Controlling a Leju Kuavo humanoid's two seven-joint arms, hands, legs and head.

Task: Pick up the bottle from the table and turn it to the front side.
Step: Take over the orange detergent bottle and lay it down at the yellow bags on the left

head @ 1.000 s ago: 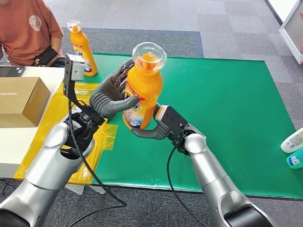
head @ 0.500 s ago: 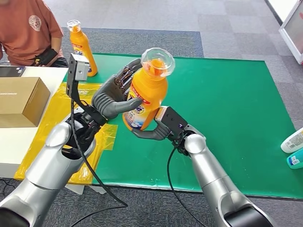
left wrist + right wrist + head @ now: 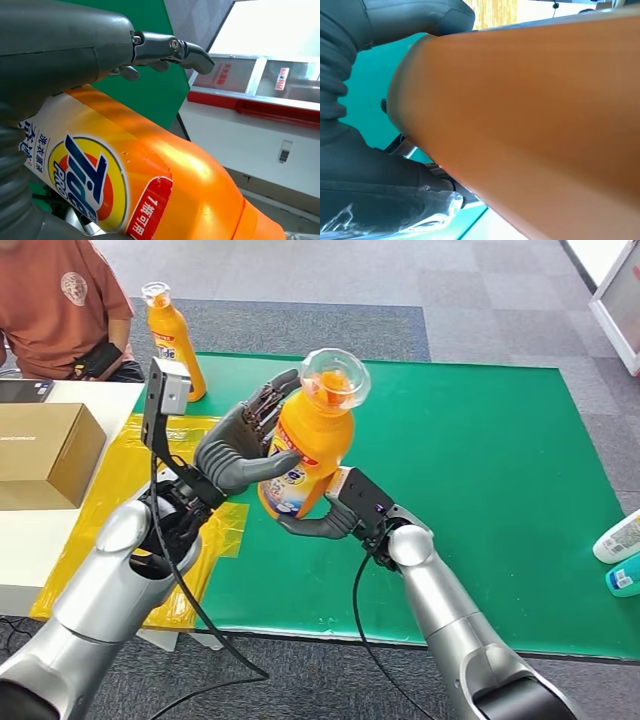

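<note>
Fingers (image 3: 264, 405) of the left hand (image 3: 238, 440) curl round the orange bottle (image 3: 306, 445), thumb across its label; the right hand (image 3: 324, 520) cups its base from below, probably gripping too; the bottle hangs tilted above the green mat (image 3: 483, 470), near its left edge; a second bottle (image 3: 172, 335) stands at the mat's far left corner.

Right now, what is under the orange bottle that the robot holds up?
Under the orange bottle lies the right hand, its fingers cupping the base, and below that the green mat. The bottle's underside is covered by that hand.
</note>
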